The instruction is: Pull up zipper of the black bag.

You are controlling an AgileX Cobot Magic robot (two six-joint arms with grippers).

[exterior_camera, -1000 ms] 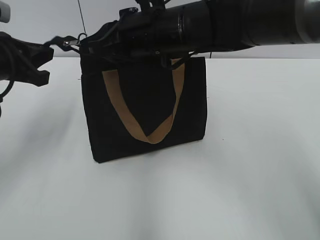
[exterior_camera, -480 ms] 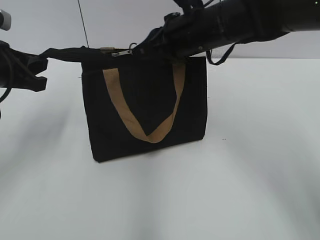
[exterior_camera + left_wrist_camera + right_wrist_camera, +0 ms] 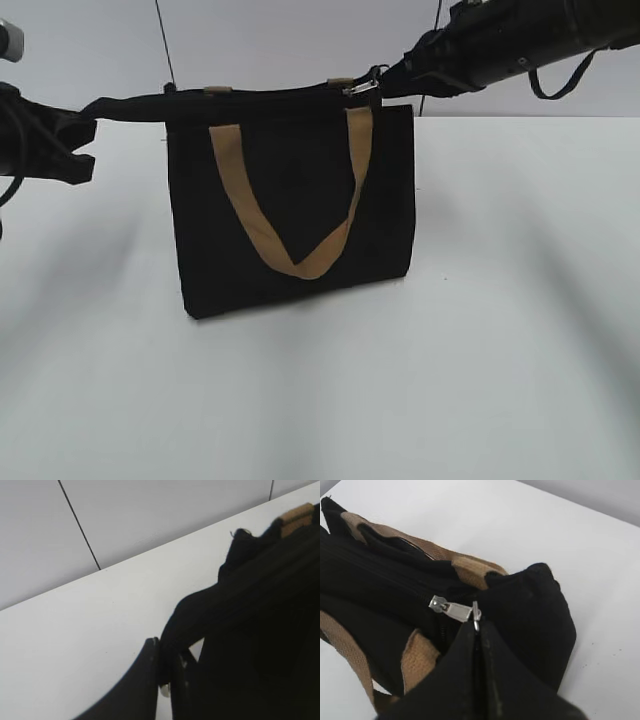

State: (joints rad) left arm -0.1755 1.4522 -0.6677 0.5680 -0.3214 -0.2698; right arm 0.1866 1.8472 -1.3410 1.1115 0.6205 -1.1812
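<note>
Out to the left of the black bag (image 3: 290, 200), the left gripper (image 3: 82, 125) sits level with the bag's top edge, its fingers (image 3: 150, 680) pressed together on a black fabric tab (image 3: 125, 105) that stretches taut from the bag's upper left corner; the left wrist view shows the two jaws closed flat against that strip, with the bag's dark side filling the frame just beside them. The bag itself stands upright on the white table (image 3: 500, 300), boxy and square to the exterior camera, one tan strap handle (image 3: 290, 215) drooping in a V down its front face. Along the top edge of the bag runs the zipper (image 3: 270, 93), a dark line from the left corner to the right one. At the bag's upper right corner sits the silver pull tab (image 3: 362, 90), and there the right gripper (image 3: 385, 85) comes in from the right, jaws squeezed shut on the tab; the right wrist view shows the tab (image 3: 452, 610) lying flat on the black fabric, its far end nipped between the two dark fingertips (image 3: 462, 650), with a tan strap end (image 3: 470, 570) just behind it.
</note>
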